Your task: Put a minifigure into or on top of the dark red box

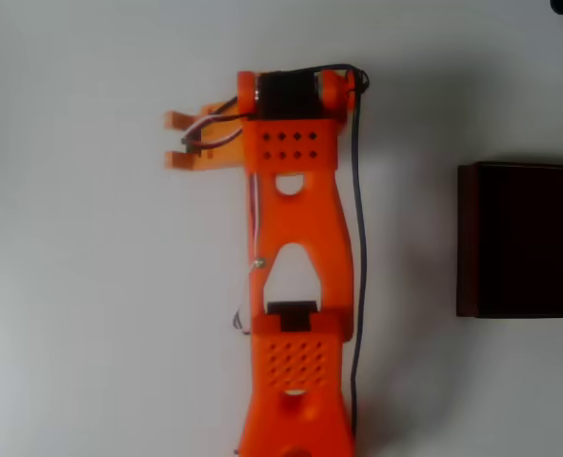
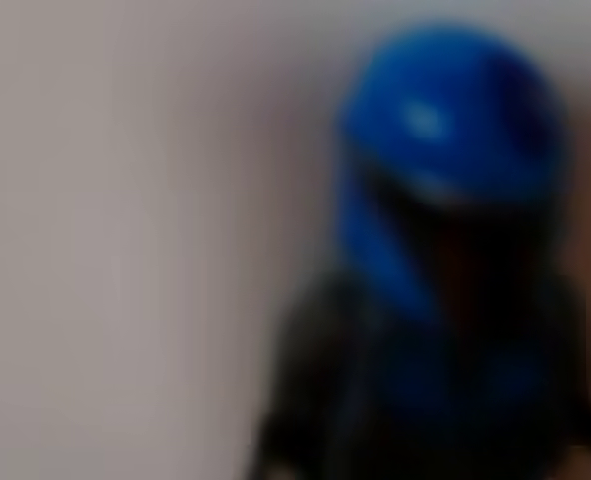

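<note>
One orange arm, one box, one very blurry minifig

Going left to right in the overhead view: the gripper (image 1: pixel 178 140) sits well left of the dark red box (image 1: pixel 522 239), pointing straight down, hidden under the wrist. Can't tell if anything's pinched in there. The orange arm (image 1: pixel 298 286) runs down the white table (image 1: pixel 90 305), still left of the box. The box is at the right edge, open side up, dark inside. In the wrist view, the minifigure (image 2: pixel 445 250) is super close to the camera and out of focus, blue helmet over a dark body.
</note>
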